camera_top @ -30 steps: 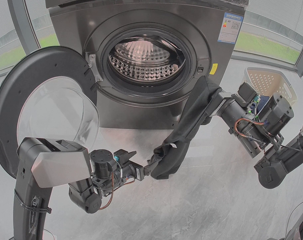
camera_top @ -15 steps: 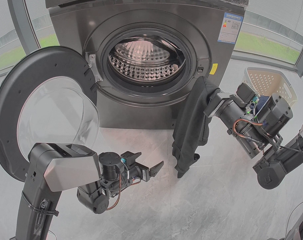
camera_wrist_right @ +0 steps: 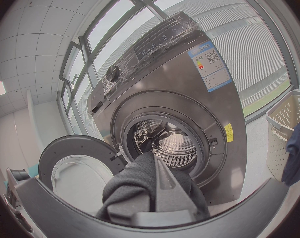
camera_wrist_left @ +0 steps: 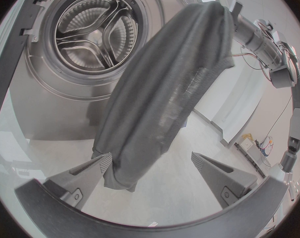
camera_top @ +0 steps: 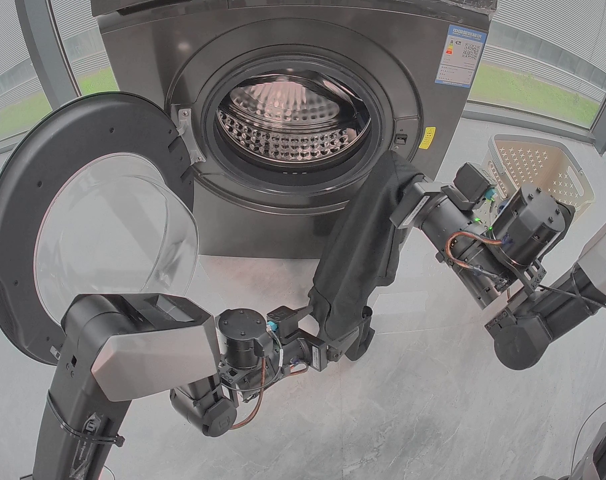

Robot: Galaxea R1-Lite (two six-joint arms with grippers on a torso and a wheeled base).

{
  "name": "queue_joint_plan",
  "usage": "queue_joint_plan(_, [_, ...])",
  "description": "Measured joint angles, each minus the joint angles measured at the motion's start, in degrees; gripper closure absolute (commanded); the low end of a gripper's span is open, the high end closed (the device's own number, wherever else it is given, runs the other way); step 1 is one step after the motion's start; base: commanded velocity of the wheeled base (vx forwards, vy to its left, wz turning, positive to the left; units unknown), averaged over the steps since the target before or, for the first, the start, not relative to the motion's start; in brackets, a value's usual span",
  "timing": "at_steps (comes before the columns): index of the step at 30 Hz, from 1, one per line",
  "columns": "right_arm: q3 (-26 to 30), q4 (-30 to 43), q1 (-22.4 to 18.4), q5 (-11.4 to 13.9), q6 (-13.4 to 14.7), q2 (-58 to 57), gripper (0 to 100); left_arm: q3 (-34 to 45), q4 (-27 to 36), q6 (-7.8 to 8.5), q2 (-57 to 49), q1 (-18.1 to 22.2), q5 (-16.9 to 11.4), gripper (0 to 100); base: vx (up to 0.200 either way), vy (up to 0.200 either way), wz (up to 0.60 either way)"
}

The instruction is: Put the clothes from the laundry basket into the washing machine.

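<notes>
Black garment [camera_top: 356,255], clamped in right claw [camera_top: 401,180], has apparently reached the open left claw [camera_wrist_left: 150,155].

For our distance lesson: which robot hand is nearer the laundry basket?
Right. The right hand, holding the dark garment, sits left of the basket; the left hand is farther off, at the garment's lower end.

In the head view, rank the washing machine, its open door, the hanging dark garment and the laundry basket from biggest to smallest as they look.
1. washing machine
2. open door, nearer the camera
3. dark garment
4. laundry basket, partly hidden and farther off, so its true size is unsure
</notes>
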Motion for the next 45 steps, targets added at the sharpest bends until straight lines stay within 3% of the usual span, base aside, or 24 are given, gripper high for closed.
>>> queue_joint_plan(8, [-6.6, 0.6, 0.3, 0.0, -0.2, 3.4, 100, -4.6, 0.0, -0.39, 2.0, -2.0, 0.0, 0, 0.000, 0.000, 0.00])
queue_joint_plan(19, [-10.0, 1.6, 1.9, 0.0, -0.2, 4.5, 100, -12.1, 0.1, 0.00, 7.5, -2.0, 0.8, 0, 0.000, 0.000, 0.00])
queue_joint_plan(29, [-9.8, 0.6, 2.9, -0.1, 0.1, 4.6, 100, -20.6, 0.2, 2.77, 12.5, 0.9, 6.8, 0, 0.000, 0.000, 0.00])
queue_joint_plan(36, [-9.4, 0.5, 3.1, -1.7, 0.0, 4.7, 100, -22.3, 0.2, 3.06, 14.1, 1.7, 8.1, 0, 0.000, 0.000, 0.00])
queue_joint_plan(37, [-9.4, 0.4, 3.1, -1.7, 0.0, 4.7, 100, -22.5, 0.2, 3.06, 14.2, 1.7, 8.3, 100, 0.000, 0.000, 0.00])
queue_joint_plan(45, [-9.4, 0.1, 3.4, -1.8, 0.0, 4.7, 100, -25.2, 0.3, 3.04, 15.4, 2.1, 8.5, 100, 0.000, 0.000, 0.00])
